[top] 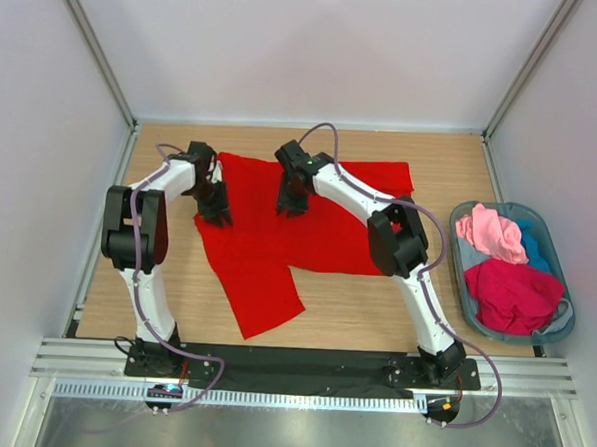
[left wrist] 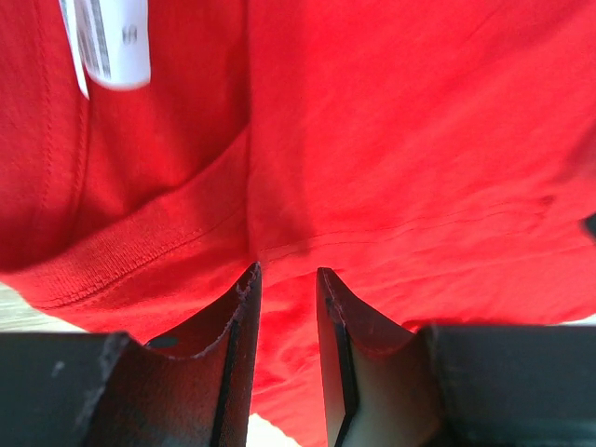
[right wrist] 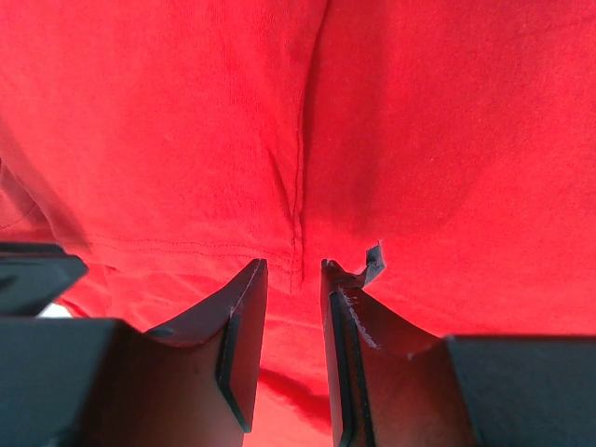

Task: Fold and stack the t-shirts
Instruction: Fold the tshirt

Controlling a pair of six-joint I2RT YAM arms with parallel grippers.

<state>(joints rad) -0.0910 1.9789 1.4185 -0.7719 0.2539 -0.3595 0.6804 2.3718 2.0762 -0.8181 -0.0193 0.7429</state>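
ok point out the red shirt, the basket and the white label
red shirt (top: 277,252): top view, middle of the cloth
basket (top: 458,260): top view, left wall
white label (left wrist: 112,42): left wrist view, its middle

Red t-shirt (top: 267,257), white label (left wrist: 112,42); pink, teal, crimson tees (top: 493,234); blue-grey basket (top: 568,320).

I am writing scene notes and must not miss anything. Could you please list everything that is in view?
red tee: one, bright red, spread on the table
label: one, white, on the red tee
basket: one, blue-grey, table's right side
pink tee: one, pink, in basket
teal tee: one, teal, in basket, mostly covered
crimson tee: one, crimson, in basket
table: one, wood
left pincer: one, black, at red tee, grip unclear
right pincer: one, black, at red tee, grip unclear
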